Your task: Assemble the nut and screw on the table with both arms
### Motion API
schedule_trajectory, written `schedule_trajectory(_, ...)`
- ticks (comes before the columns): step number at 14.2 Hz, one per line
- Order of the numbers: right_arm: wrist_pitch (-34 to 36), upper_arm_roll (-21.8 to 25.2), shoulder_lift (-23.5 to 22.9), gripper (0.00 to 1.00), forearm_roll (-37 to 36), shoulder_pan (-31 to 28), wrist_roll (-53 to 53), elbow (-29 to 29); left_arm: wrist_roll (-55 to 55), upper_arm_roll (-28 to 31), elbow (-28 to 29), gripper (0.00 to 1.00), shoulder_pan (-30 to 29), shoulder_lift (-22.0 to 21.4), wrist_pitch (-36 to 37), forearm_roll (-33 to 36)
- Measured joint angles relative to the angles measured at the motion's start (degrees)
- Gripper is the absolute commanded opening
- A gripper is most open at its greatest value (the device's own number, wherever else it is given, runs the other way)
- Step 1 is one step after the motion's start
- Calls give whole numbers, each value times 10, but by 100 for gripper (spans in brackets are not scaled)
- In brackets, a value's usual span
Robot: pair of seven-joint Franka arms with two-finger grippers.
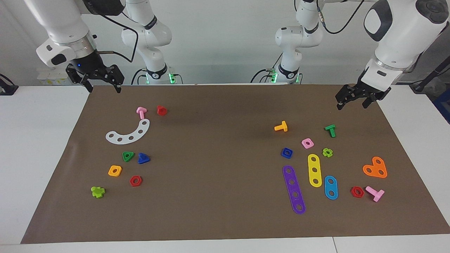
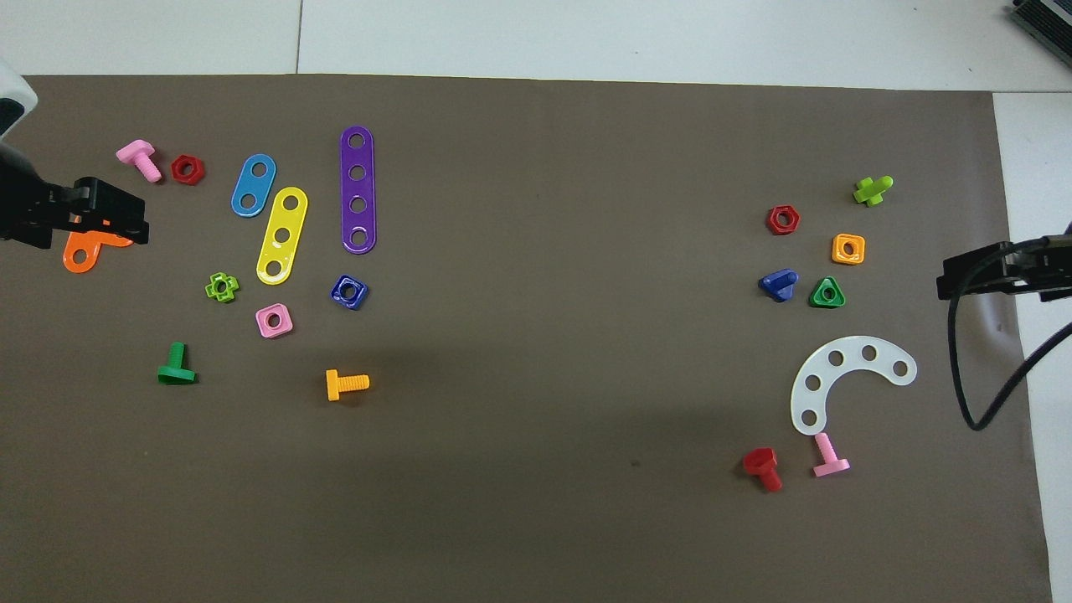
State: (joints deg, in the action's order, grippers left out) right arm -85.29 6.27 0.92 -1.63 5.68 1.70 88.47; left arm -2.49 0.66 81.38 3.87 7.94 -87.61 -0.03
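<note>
Fingers [image 1: 86, 81] of both grippers seem spread, holding nothing; glossy square nut [image 1: 287, 153] and triangular-headed screw [image 1: 143, 158] lie well apart.

No readable text, label, brand, number or sign anywhere on the arms, the plastic parts, the mat or the table.

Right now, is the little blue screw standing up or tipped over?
Standing up. The blue screw stands on its head on the brown mat, beside the green triangle nut, shaft pointing up toward the camera in the overhead view.
</note>
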Motion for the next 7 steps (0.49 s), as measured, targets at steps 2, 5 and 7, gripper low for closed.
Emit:
schedule_trajectory(2,0,0,0,100,0,0,0,0,0,0,0,100,0,0,0,0)
schedule_trajectory(5,1,0,1,100,6,1,0,0,0,0,0,100,0,0,0,0)
schedule_trajectory(7,1,-1,1,100,8,3,0,0,0,0,0,100,0,0,0,0)
